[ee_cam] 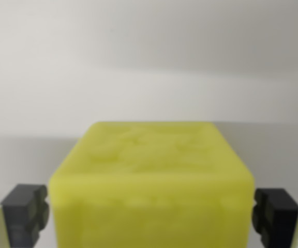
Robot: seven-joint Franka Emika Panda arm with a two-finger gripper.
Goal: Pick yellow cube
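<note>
gripper (149,214) low in the wrist view, only the two dark fingertips showing. one pad (25,213) at the wrist view's left edge of the block, the other at the wrist view's right. both pads blocky, dark grey, notched on their inner faces.

yellow cube (151,181) sits between the pads and fills the lower middle of the view. its side faces come close to the inner faces of both pads with a narrow gap visible on either side, so the gripper reads as not yet clamped on the yellow cube. the cube's lower part runs out of the bottom of the view, so what lies under it cannot be told.

cube top face tilts away from the camera, pale yellow-green, with shallow raised or sunken relief on it; too blurred to read the pattern. front face smooth, edges rounded. whole block soft and out of focus.

beyond the cube: a plain pale grey-white background (149,62), with a faint darker band across it just above the cube's far edge. whether that is wall or surface cannot be told. nothing stands between the pads and the cube.

arm itself out of view. camera looks forward over the cube's top, fingers level with each other, one on each side.
</note>
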